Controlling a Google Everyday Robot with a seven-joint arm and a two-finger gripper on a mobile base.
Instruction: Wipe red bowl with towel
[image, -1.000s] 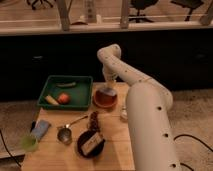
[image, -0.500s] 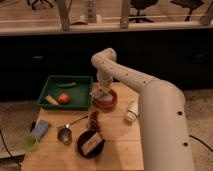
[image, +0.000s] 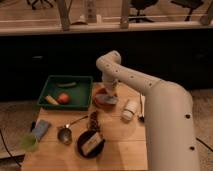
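The red bowl (image: 100, 101) sits on the wooden table just right of the green tray. A grey-blue towel (image: 107, 99) lies in the bowl and hangs over its right rim. My gripper (image: 109, 93) reaches down from the white arm straight into the bowl, on top of the towel. The arm's wrist hides the bowl's back rim.
A green tray (image: 80, 81) holds a cucumber (image: 66, 84), a tomato (image: 63, 98) and a yellow item. A white bottle (image: 129, 109) lies right of the bowl. A black bowl (image: 91, 144), a metal cup (image: 65, 135), a blue sponge (image: 40, 129) and a green cup (image: 28, 142) stand nearer the front.
The arm has moved a little and the view has stayed the same. The gripper stays down in the red bowl on the towel, moved slightly to the right within it.
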